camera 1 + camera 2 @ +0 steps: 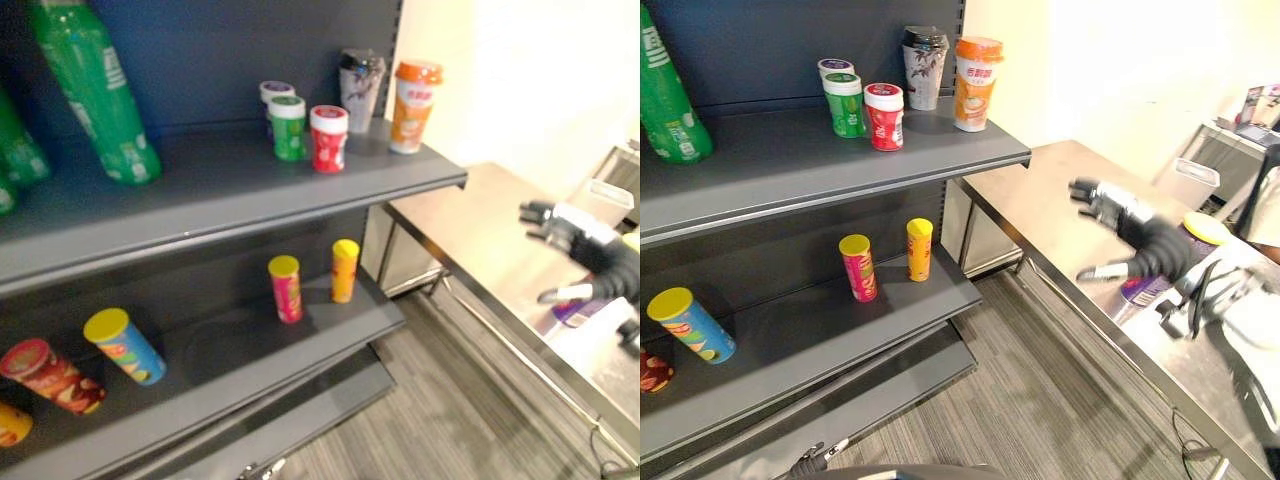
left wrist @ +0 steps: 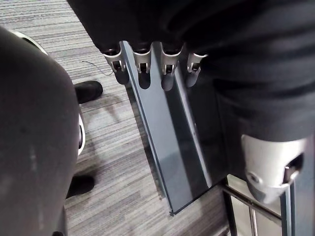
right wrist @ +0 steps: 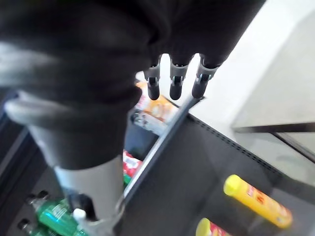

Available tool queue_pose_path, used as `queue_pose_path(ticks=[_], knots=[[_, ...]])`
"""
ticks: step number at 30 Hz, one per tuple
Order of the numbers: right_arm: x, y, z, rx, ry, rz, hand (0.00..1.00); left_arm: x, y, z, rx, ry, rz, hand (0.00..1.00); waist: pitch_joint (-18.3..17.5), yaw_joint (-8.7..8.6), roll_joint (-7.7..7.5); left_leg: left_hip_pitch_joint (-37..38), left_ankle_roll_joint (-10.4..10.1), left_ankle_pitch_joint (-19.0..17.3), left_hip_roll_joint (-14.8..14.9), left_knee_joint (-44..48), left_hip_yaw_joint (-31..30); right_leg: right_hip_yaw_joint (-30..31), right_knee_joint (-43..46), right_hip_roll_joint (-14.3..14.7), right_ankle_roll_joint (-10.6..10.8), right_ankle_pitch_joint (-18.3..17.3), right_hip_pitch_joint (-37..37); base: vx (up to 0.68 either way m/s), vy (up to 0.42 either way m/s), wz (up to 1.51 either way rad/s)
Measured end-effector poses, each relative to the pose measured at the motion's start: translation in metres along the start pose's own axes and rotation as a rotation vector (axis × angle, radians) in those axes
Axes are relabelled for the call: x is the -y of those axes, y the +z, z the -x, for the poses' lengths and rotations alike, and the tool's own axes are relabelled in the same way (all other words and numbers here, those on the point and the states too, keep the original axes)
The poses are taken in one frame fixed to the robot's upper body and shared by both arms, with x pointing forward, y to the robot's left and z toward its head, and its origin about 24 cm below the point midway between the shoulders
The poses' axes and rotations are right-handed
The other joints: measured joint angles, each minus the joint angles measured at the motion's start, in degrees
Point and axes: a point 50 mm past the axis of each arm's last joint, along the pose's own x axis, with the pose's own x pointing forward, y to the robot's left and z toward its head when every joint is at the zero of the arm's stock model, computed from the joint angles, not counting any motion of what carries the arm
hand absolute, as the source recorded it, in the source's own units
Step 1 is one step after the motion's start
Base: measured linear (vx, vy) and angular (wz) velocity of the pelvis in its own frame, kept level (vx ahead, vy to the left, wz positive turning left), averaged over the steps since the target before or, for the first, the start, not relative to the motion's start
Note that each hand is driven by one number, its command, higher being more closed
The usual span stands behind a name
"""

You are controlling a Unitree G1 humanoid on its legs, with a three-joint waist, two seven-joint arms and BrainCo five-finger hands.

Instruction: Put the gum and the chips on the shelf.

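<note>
My right hand [image 1: 1118,222] hovers open over the steel counter [image 1: 1045,195], fingers spread and holding nothing. Just behind its wrist a purple chips can with a yellow lid [image 1: 1200,229] stands on the counter; part of the can is hidden by the hand. On the upper shelf [image 1: 790,160] stand three gum jars: purple-lidded [image 1: 835,68], green [image 1: 845,105] and red [image 1: 884,117]. The lower shelf [image 1: 820,345] holds a pink chips tube [image 1: 858,267], an orange one [image 1: 919,249] and a blue one [image 1: 690,325]. My left hand [image 2: 142,61] hangs open above the floor by the shelf base.
A dark patterned cup [image 1: 924,68] and an orange cup [image 1: 976,85] stand at the upper shelf's right end, green bottles [image 1: 665,95] at its left. A red tube [image 1: 50,375] stands on the lower shelf. A white bin [image 1: 1188,182] sits beyond the counter.
</note>
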Motion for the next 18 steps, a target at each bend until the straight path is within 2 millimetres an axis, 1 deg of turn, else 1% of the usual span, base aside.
queue_pose_path(ticks=[2,4,5,6,7,8,10,13,16,18], knots=[[-0.013,-0.016,0.01,-0.036,-0.015,-0.085,0.0,-0.002,-0.004,0.001,-0.008,0.006,0.006,0.0,-0.11,-0.57,-0.19,0.26,-0.02,-0.11,-0.04,0.0,0.3,0.29,0.2,-0.01,-0.03,-0.11,-0.01,0.01,0.0,-0.16],[-0.036,-0.039,0.025,-0.096,-0.036,-0.202,0.0,-0.004,-0.005,0.002,-0.011,0.015,0.019,0.0,-0.12,-0.75,-0.25,0.9,-0.01,-0.42,-0.03,0.0,1.33,1.27,0.63,0.05,-0.04,-0.12,-0.09,0.01,0.006,-0.2],[-0.041,-0.043,0.028,-0.107,-0.048,-0.224,0.0,-0.004,-0.006,0.002,-0.013,0.015,0.02,0.0,-0.09,-0.88,-0.32,0.92,-0.02,-0.46,-0.06,0.0,1.37,1.33,0.84,0.03,-0.08,-0.16,-0.17,-0.01,0.007,-0.1],[-0.051,-0.049,0.031,-0.108,-0.073,-0.273,0.0,-0.004,-0.007,0.002,-0.015,0.019,0.027,0.0,-0.06,-1.13,-0.36,0.89,-0.03,-0.48,-0.12,0.0,1.42,1.42,1.28,-0.07,-0.11,-0.26,-0.48,-0.01,0.005,-0.05],[-0.06,-0.054,0.031,-0.1,-0.104,-0.303,0.0,-0.004,-0.007,0.003,-0.015,0.021,0.032,0.0,-0.07,-1.21,-0.34,0.79,-0.04,-0.47,-0.15,-0.01,1.52,1.69,1.55,-0.13,-0.12,-0.25,-0.83,-0.01,0.004,-0.06],[-0.065,-0.057,0.03,-0.095,-0.125,-0.322,0.0,-0.005,-0.007,0.003,-0.015,0.023,0.036,0.0,-0.08,-1.17,-0.32,0.76,-0.04,-0.47,-0.16,-0.01,1.53,1.88,1.8,-0.14,-0.12,-0.25,-1.03,-0.02,0.004,-0.06],[-0.084,-0.067,0.027,-0.093,-0.24,-0.379,0.0,-0.005,-0.007,0.003,-0.017,0.031,0.045,0.0,-0.04,-1.03,-0.39,0.82,-0.05,-0.47,-0.36,0.0,1.48,2.13,2.23,-0.31,-0.14,-0.25,-1.17,-0.01,0.003,-0.02],[-0.1,-0.077,0.027,-0.138,-0.401,-0.392,0.0,-0.005,-0.008,0.003,-0.021,0.04,0.044,0.0,0.18,-0.77,-0.25,0.82,-0.03,-0.48,-0.8,0.0,1.38,2.29,2.54,-0.7,-0.15,-0.24,-1.24,0.0,0.0,0.0],[-0.109,-0.081,0.029,-0.169,-0.474,-0.393,0.0,-0.004,-0.007,0.002,-0.02,0.046,0.023,0.0,0.35,-0.52,-0.33,0.3,0.26,-0.66,-1.26,0.03,1.46,2.64,3.51,-1.04,-0.44,-0.43,-2.3,0.0,0.005,-0.01],[-0.113,-0.082,0.032,-0.202,-0.52,-0.358,0.0,-0.004,-0.003,0.001,-0.011,0.048,-0.004,0.0,1.04,-0.54,-0.56,-0.15,0.29,-0.64,-1.7,0.08,2.07,3.37,4.16,-1.35,-0.48,-0.4,-3.46,0.0,0.015,-0.11]])
